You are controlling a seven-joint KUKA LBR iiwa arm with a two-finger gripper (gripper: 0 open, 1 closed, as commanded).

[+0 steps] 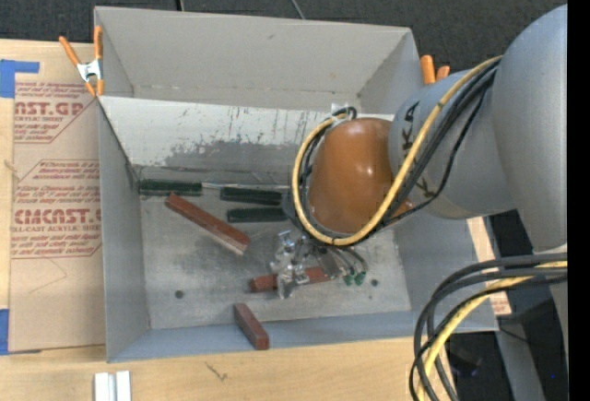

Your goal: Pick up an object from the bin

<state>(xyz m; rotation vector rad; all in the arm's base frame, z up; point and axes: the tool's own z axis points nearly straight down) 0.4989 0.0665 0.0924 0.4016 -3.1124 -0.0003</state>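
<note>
A grey metal bin [230,67] sits on a pale wooden tabletop [350,362], seen from above; a large grey robot arm [516,132] reaches in from 3 o'clock, its wrist wrapped in a rounded orange cover [350,173] with yellow and black cables [302,164] looped round it; below the cover the metal gripper [293,272] points down at the bin floor, a little toward 5 o'clock from the floor's centre; whether it is open or closed cannot be told from this angle.

A small red-brown stick [315,277] lies flat on the floor directly at the gripper's tip, running roughly from 9 to 3 o'clock and partly hidden by the metal; the small green bits just beside it at 3 o'clock are fittings on the gripper.

A longer red-brown stick [207,222] lies slanted at 10 o'clock from the gripper, apart from it; three dark green sticks [253,196] lie near the back wall between 10 and 12 o'clock; a short brown block [251,325] rests alone near the front wall at 7 o'clock.
</note>
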